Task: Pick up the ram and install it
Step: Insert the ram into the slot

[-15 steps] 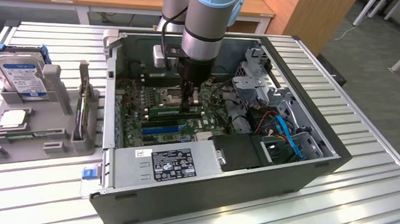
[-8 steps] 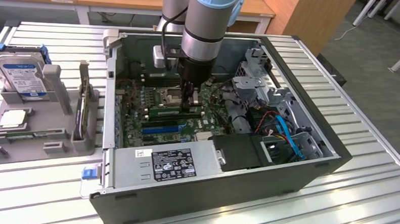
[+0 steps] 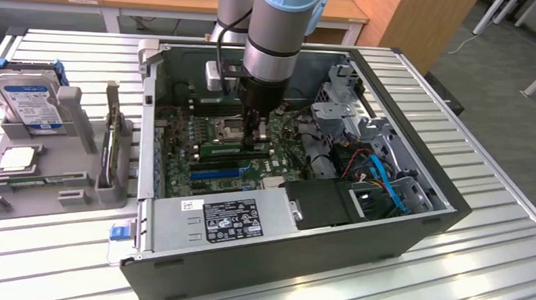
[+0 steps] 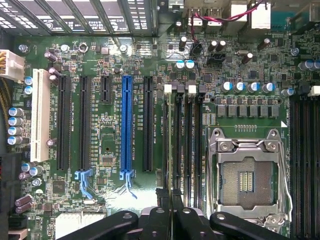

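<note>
Evidently the installing step is in hand: the black two-fingered gripper [image 3: 255,137] [image 4: 169,200] hangs inside the open grey computer case [image 3: 290,273], low over the green motherboard [image 4: 107,130] and just beside the open silver CPU socket [image 3: 228,129] [image 4: 247,180]. Its jaws stand nearly together, apparently pinched on the long, thin green circuit-board ram [image 3: 232,149], which lies level beneath the fingertips, close beside the socket. Whether the stick already touches a slot cannot be told. The row of narrow black memory slots [image 4: 187,150] runs alongside the socket, directly under the gripper. By this reading, seating calls for the stick's edge to line up squarely with one slot, and for a straight, even downward press, no tilt.
</note>
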Robot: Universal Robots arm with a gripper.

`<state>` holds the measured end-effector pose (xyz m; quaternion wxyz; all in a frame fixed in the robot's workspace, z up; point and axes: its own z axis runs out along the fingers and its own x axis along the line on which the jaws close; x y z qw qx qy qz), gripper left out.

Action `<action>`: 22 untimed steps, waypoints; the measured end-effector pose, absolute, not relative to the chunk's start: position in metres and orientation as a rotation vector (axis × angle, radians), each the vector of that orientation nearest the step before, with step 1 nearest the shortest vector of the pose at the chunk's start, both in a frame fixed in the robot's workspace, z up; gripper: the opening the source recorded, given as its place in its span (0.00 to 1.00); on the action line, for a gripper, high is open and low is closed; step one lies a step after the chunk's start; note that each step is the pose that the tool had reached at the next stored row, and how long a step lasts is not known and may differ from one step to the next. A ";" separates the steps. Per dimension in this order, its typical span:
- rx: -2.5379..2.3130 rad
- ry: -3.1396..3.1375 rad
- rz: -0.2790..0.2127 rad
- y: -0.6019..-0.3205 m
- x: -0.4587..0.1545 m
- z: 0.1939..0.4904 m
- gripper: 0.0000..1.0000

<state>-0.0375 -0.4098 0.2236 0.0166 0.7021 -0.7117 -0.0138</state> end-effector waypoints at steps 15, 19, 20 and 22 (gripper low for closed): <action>2.182 -2.212 -0.044 -0.410 -0.036 0.224 0.12; 2.182 -2.212 -0.044 -0.410 -0.036 0.224 0.12; 2.182 -2.212 -0.044 -0.410 -0.036 0.224 0.12; 2.183 -2.212 -0.044 -0.410 -0.037 0.224 0.12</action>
